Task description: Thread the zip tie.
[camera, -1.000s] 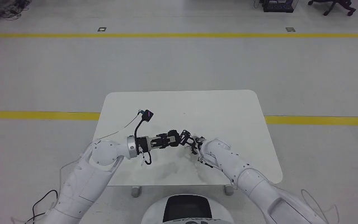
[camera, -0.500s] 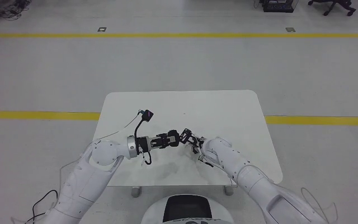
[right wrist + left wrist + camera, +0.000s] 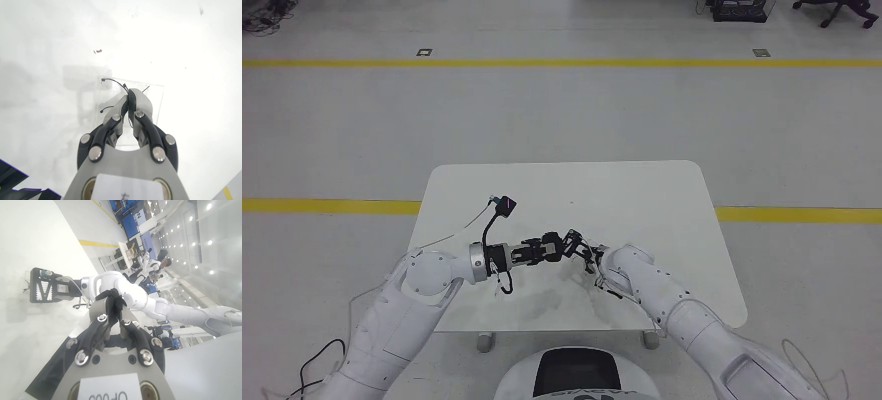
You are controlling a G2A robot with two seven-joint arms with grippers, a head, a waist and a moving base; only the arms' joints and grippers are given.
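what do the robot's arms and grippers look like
The left arm and right arm are glossy white rounded shells. A black cable loops at the left wrist. The left gripper and right gripper share grey metal fingers, black ribbed pads, black linkage bars with silver pins, and a white label on the grey base.

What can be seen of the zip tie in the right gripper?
The zip tie is a thin black strip, plastic by its look. The right gripper is shut on it; a small loop shows behind the grip. Black strands run on beyond it above a clear box; which is its own, I cannot tell.
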